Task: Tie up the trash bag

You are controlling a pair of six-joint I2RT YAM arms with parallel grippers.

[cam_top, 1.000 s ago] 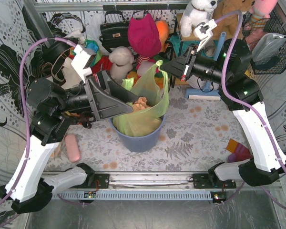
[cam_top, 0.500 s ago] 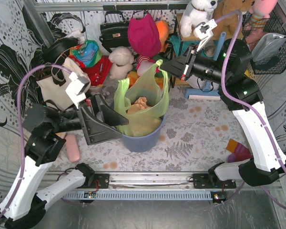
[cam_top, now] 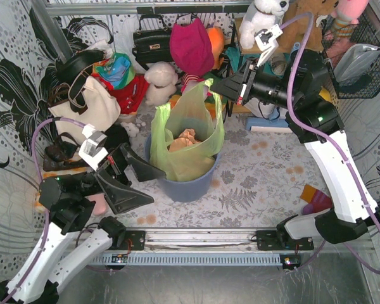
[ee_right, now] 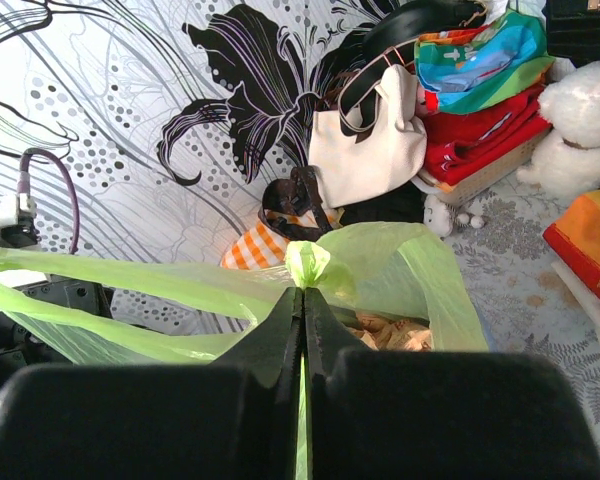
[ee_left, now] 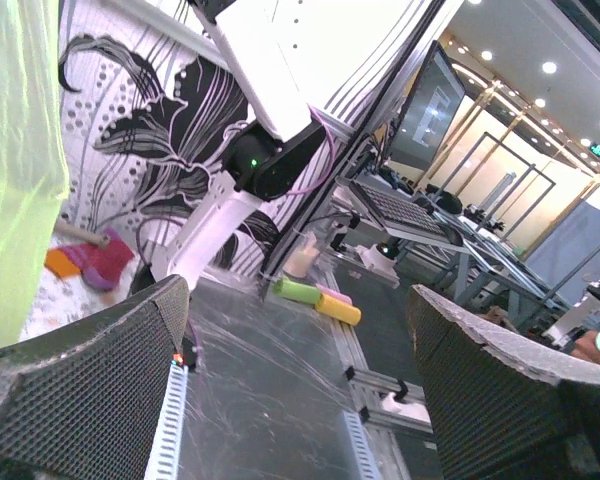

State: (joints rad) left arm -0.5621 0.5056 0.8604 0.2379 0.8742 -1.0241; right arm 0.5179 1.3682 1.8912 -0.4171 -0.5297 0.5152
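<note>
The lime-green trash bag (cam_top: 189, 136) sits in the blue-grey bin (cam_top: 191, 187), with tan crumpled paper showing inside. My right gripper (cam_top: 216, 88) is shut on the bag's far right handle and holds it up above the bin. In the right wrist view the jaws (ee_right: 302, 300) are pinched together on a tuft of green plastic (ee_right: 308, 262). My left gripper (cam_top: 139, 183) is open and empty, low and to the left of the bin, apart from the bag. In the left wrist view its wide-apart fingers (ee_left: 90, 385) frame the table's near rail, and the bag (ee_left: 15, 150) shows at the left edge.
A cream tote bag (cam_top: 92, 107) with black straps, a black handbag (cam_top: 153, 41), plush toys (cam_top: 161, 82) and a magenta cloth (cam_top: 191, 44) crowd the back. A pink object (cam_top: 100, 204) lies under my left arm. An orange and magenta item (cam_top: 316, 199) lies at the right.
My left arm has pulled back from the bag's mouth toward the near left, gripper open. The bag's left handle now stands free. My right gripper has held its handle in place.
</note>
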